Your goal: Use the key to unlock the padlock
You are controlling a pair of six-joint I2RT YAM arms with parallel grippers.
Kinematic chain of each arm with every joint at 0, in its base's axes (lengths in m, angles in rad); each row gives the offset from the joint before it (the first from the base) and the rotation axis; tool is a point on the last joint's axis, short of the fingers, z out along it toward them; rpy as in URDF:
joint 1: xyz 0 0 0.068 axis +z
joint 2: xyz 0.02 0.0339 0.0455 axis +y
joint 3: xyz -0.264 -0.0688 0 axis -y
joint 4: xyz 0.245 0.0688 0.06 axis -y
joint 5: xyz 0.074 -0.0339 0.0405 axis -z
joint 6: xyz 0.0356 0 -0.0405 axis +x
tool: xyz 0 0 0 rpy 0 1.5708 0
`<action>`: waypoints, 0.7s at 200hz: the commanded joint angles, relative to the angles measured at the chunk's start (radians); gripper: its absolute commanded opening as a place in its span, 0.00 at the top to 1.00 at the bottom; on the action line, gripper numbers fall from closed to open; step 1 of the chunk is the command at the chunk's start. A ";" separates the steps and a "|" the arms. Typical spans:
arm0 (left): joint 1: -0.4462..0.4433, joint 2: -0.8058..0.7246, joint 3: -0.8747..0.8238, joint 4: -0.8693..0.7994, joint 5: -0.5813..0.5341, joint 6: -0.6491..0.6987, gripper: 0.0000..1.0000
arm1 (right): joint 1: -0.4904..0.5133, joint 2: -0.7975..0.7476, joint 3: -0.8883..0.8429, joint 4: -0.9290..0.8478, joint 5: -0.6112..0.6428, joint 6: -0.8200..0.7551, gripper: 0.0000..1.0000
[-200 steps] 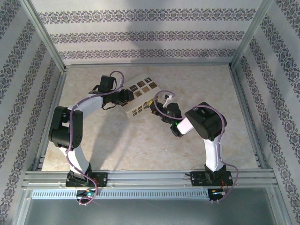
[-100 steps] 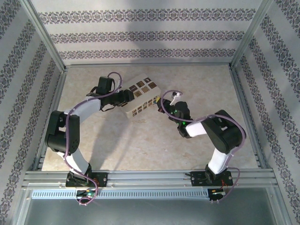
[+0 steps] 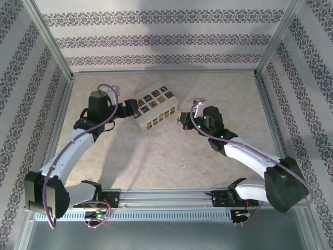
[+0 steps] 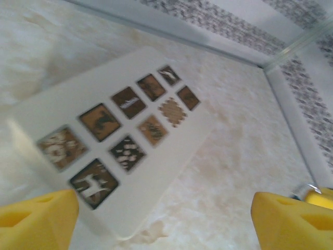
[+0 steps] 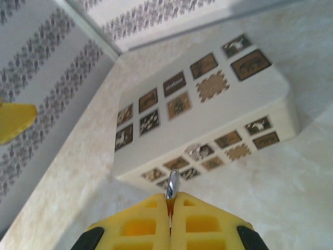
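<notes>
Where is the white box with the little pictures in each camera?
Top external: the white box sits just left of and above centre.
Left wrist: centre-left, lid toward the camera.
Right wrist: centre-right, above the yellow fingers.
Shared landmark: the brown picture tiles on its lid.

The right gripper (image 5: 170, 211) sits at six o'clock, its yellow fingers (image 5: 140, 224) pressed together and pinching a thin silvery key (image 5: 172, 185) whose blade points to twelve o'clock. Just beyond the tip stands a white box (image 5: 208, 112) with brown picture tiles on its top and front. A small silvery fitting (image 5: 200, 151) sits on the front face. At nine o'clock a yellow pad (image 5: 14, 122) juts in before the patterned wall (image 5: 47, 78).
</notes>
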 commanded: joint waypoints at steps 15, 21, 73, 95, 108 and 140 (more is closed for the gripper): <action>0.011 -0.159 -0.148 0.079 -0.331 0.054 0.05 | 0.002 -0.093 0.085 -0.384 -0.105 -0.095 0.96; 0.012 -0.184 -0.174 0.086 -0.374 0.053 0.02 | 0.003 -0.106 0.085 -0.414 -0.111 -0.097 0.96; 0.016 -0.327 -0.303 0.089 -0.575 0.036 0.01 | 0.030 -0.148 0.048 -0.609 -0.161 -0.075 0.96; 0.017 -0.340 -0.332 0.103 -0.610 0.012 0.01 | 0.051 -0.121 0.012 -0.616 -0.187 -0.052 0.96; 0.019 -0.339 -0.339 0.112 -0.618 -0.001 0.01 | 0.063 -0.085 -0.002 -0.603 -0.216 -0.034 0.96; 0.021 -0.324 -0.338 0.129 -0.614 -0.009 0.01 | 0.120 0.044 0.013 -0.566 -0.269 -0.047 0.95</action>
